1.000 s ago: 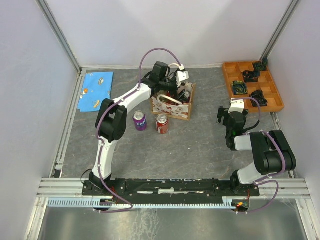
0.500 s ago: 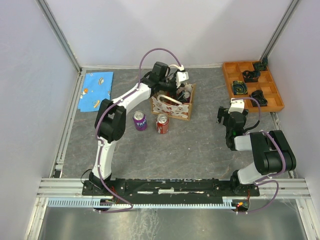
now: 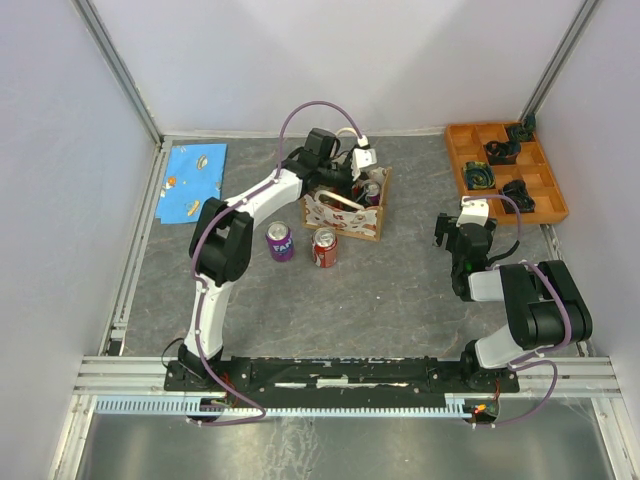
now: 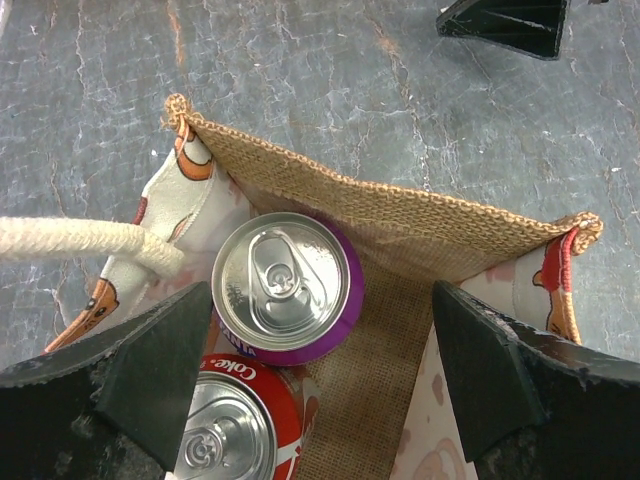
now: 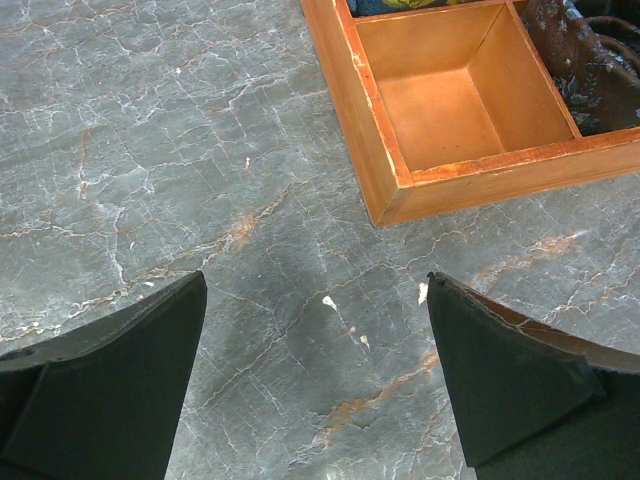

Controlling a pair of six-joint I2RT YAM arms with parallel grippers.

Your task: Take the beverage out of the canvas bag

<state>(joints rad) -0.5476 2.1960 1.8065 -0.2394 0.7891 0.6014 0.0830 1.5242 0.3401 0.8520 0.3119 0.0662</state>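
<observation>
The canvas bag [image 3: 345, 212] stands at the table's back middle; its burlap inside shows in the left wrist view [image 4: 400, 230]. Inside it stand a purple Fanta can [image 4: 287, 285] and a red Coke can [image 4: 235, 430], upright and side by side. My left gripper [image 4: 320, 370] is open above the bag's mouth, its fingers spread either side of the cans without touching them. In the top view it hovers over the bag's far end [image 3: 362, 180]. My right gripper [image 5: 315, 380] is open and empty over bare table near the right side [image 3: 462, 232].
A purple can [image 3: 280, 241] and a red can [image 3: 325, 247] stand on the table in front of the bag. An orange compartment tray [image 3: 505, 170] with dark items is at the back right; its corner shows in the right wrist view [image 5: 400, 190]. A blue cloth [image 3: 193, 182] lies back left.
My left gripper has shifted slightly toward the bag's front side, over the cans. The right arm has not moved.
</observation>
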